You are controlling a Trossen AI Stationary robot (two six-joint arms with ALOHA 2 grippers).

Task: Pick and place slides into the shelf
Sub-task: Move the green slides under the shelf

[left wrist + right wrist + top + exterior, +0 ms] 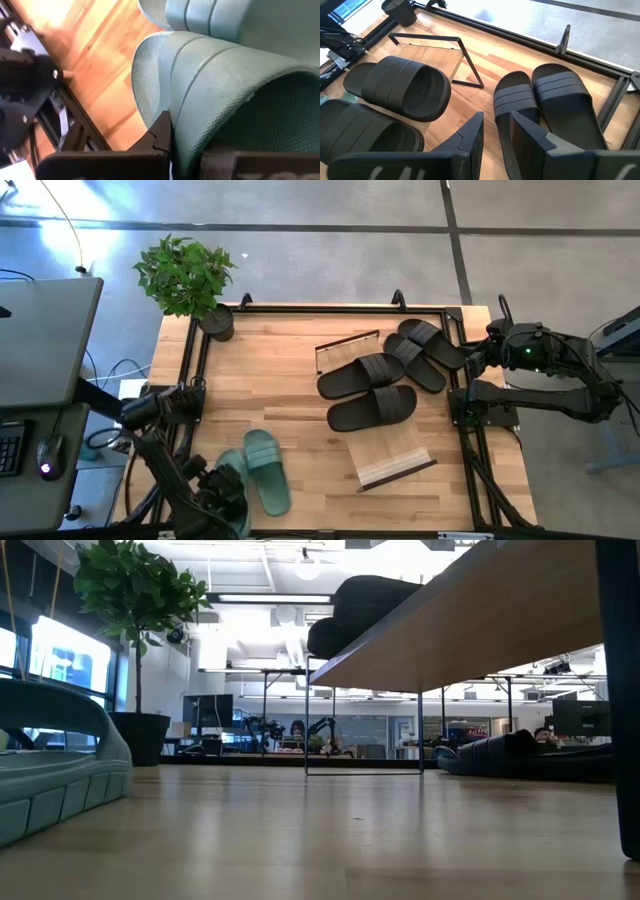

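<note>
left gripper point(185, 155) on a green slide point(225, 90)
i see my fingers clenched on its strap; right gripper point(495, 135) parted above black slides point(560, 100).

left arm low at table's 7 o'clock corner, left gripper point(228, 492) clamped shut on a green slide point(220, 85), right arm folded at 3 o'clock edge, right gripper point(495, 127) fingers parted, holding nothing
</note>
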